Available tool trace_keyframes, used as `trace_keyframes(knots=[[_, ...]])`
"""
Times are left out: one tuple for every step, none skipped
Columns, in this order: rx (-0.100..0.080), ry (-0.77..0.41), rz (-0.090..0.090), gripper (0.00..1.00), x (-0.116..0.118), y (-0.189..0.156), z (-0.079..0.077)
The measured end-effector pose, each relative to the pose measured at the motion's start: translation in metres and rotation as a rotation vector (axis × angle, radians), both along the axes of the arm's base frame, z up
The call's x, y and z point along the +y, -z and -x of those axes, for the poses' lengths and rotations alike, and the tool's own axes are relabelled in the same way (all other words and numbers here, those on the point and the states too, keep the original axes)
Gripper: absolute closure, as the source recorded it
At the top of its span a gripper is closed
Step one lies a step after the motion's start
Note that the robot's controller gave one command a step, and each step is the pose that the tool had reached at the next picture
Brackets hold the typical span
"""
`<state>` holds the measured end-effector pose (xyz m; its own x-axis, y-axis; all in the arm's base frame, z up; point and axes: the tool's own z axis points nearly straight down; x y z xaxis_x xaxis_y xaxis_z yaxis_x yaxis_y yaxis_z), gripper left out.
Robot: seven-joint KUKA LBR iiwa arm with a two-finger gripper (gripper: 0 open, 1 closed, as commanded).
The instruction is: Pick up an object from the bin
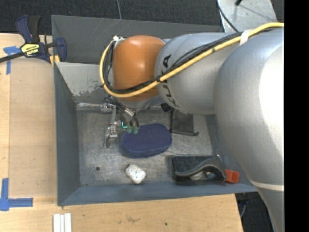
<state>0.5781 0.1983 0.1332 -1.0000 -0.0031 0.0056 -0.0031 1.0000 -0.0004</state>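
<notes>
The gripper point(121, 126) hangs low under its orange cover point(135, 66), at the left edge of a blue oval pad point(147, 141) lying mid-bin point(67, 144). Whether it is spread or pressed together, I cannot tell. A white lump point(135, 174) sits by the front wall, with a black tool point(195, 167) to its right.

- This is a robotics lab or test cell, not a home or a shop.
- A large grey industrial arm point(231, 81) with black lettering on its casing reaches over the work area.
- An orange cover point(137, 64) and a yellow cable point(193, 58) are fixed near its wrist.
- A grey metal bin point(65, 144) with sloped walls and a scuffed bottom holds a few unrelated loose things.
</notes>
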Motion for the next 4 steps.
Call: trace_keyframes(knots=[[-0.017, -0.147, -0.006, 0.0, -0.051, 0.06, 0.039], [-0.015, -0.422, -0.004, 0.0, -0.127, 0.057, 0.047], [-0.022, -0.423, -0.004, 1.0, -0.125, 0.056, 0.046], [-0.015, -0.768, -0.001, 1.0, -0.11, -0.113, 0.053]])
